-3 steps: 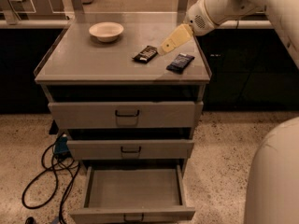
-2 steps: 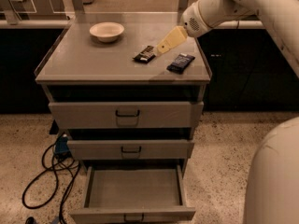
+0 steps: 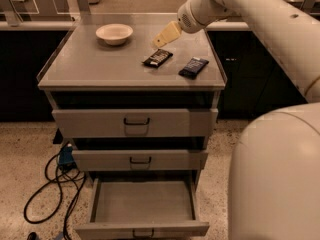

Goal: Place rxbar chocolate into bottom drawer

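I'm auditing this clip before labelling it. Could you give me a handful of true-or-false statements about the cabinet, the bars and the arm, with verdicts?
1. The bottom drawer is pulled open. True.
2. The rxbar chocolate lies inside that drawer. False: it lies flat on the cabinet top.
3. The end effector is above the cabinet top, just behind the rxbar chocolate. True.
4. The white bowl sits to the right of both bars. False: it sits to their left.
5. The dark blue bar lies to the right of the rxbar chocolate. True.
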You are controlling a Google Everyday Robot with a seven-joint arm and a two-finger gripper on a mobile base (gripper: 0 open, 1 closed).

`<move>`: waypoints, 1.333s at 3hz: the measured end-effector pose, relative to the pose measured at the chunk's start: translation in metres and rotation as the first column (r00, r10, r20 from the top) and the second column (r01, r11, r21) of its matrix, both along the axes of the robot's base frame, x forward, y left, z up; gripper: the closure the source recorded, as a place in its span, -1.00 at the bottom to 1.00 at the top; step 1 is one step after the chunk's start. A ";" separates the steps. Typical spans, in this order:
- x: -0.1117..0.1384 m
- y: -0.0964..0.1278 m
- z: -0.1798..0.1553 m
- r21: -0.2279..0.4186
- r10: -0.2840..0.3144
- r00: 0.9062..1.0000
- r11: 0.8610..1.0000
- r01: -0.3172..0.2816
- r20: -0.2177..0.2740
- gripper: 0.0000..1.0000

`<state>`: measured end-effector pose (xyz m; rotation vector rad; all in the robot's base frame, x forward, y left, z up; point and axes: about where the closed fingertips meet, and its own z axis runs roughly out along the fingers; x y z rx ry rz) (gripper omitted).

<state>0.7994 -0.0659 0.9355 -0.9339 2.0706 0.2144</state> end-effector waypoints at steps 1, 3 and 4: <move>0.021 0.011 -0.020 -0.033 -0.027 0.999 0.999 0.026 -0.029 -1.00; 0.024 0.040 -0.086 -0.029 0.170 0.968 0.984 -0.178 -0.184 -1.00; 0.021 0.048 -0.105 -0.019 0.249 0.941 0.965 -0.260 -0.230 -1.00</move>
